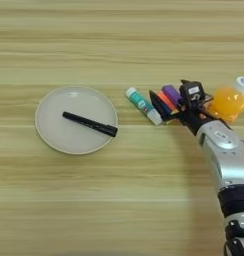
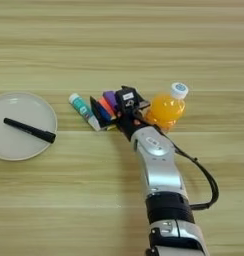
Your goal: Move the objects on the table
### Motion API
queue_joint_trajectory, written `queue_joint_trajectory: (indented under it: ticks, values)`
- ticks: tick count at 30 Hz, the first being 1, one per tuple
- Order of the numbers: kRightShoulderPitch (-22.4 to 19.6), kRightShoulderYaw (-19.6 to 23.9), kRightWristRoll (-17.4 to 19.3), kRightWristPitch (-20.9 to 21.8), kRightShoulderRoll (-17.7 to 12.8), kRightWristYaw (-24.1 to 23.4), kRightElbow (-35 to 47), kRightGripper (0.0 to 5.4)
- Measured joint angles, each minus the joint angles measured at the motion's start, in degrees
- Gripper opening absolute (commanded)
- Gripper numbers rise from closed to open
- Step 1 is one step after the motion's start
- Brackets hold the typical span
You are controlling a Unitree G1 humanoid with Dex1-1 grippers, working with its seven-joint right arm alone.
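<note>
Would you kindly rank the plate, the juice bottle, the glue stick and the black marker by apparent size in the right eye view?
1. Plate, though the picture's left edge cuts it off.
2. Orange juice bottle.
3. Black marker and glue stick: too close to rank; the marker looks longer, the glue stick thicker.

Right arm (image 2: 156,172) reaches forward, gripper (image 2: 125,102) low.
</note>
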State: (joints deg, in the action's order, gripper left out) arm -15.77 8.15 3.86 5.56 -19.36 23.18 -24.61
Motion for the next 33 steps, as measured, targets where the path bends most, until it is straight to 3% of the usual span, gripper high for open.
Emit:
queue_joint_trajectory:
  ticks: [8, 21, 30, 33]
  values:
    - [-0.8, 0.1, 2.1, -1.4, 0.2, 1.2, -1.3, 3.57]
    - [-1.8, 0.4, 3.5, -1.4, 0.1, 1.7, -2.8, 1.61]
    - [-1.8, 0.6, 4.3, -1.4, 0.2, 2.1, -2.9, 1.55]
    - [-1.1, 0.6, 4.4, -1.5, 0.4, 2.1, 0.3, 1.54]
